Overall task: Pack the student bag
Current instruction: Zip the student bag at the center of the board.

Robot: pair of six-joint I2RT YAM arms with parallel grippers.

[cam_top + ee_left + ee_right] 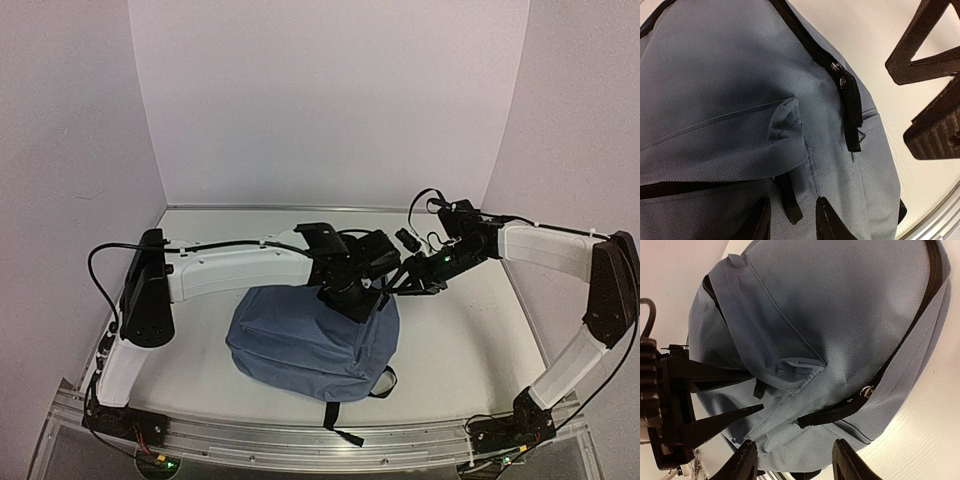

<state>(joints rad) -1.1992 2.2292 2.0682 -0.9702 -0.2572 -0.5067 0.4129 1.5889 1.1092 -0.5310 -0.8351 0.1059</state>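
Blue-grey fabric fills the middle of a pale cream table, where the backpack lies flat towards the near edge, one black strap trailing down to the aluminium rail that runs along the front. Plain lilac-white walls close in the back and both sides of the work area. Two white-and-black arms reach in from either side and meet over the far end of the backpack. The left gripper hovers over the front pocket with its fingers partly apart, and a short black zipper pull sits in the gap between them; a sliver of fabric shows on each side of the pull, so the fingers straddle it rather than pinch it. The right gripper has its fingers spread wider, just beside the rounded end of the backpack, and holds nothing. A second black pull tab, fixed to a metal slider on the main zip, lies flat on the fabric between the two grippers. Both zips shown in the wrist views look closed.
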